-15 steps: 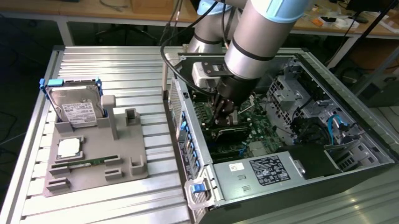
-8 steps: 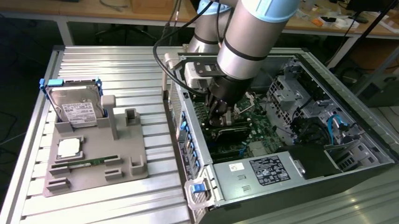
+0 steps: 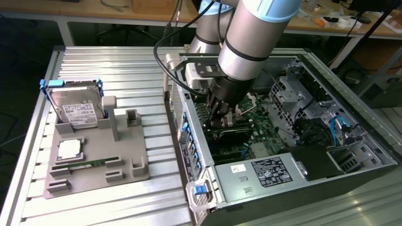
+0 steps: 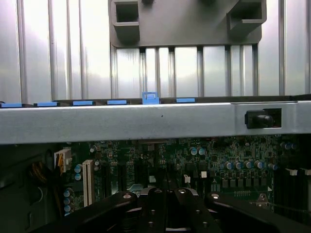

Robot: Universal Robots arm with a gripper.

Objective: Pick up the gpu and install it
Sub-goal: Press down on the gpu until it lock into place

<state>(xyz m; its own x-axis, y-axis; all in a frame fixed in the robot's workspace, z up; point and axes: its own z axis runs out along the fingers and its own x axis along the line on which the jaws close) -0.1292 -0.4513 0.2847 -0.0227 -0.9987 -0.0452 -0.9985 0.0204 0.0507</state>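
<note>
- One arm reaches down into the open computer case (image 3: 196, 155), which lies on its side at the exterior view's right on the ribbed metal table (image 3: 150, 66).
- Your gripper (image 3: 221, 123) is low inside the case, just above the motherboard (image 3: 267, 123). Its fingers are drawn fully together.
- You cannot tell from either view whether anything is pinched between them.
- In the wrist view the gripper (image 4: 166, 213) looks across the motherboard (image 4: 218, 155) toward the grey case wall (image 4: 121, 121).
- The gpu (image 3: 231, 135) appears to be the dark block directly beneath the fingertips, down on the board. You cannot tell whether it touches them.
- At the exterior view's left, well apart from the gripper, the grey tray (image 3: 94, 181) holds a hard drive (image 3: 78, 110) upright at its far end. A square chip (image 3: 69, 149) and a RAM stick (image 3: 88, 163) lie nearer.
</note>
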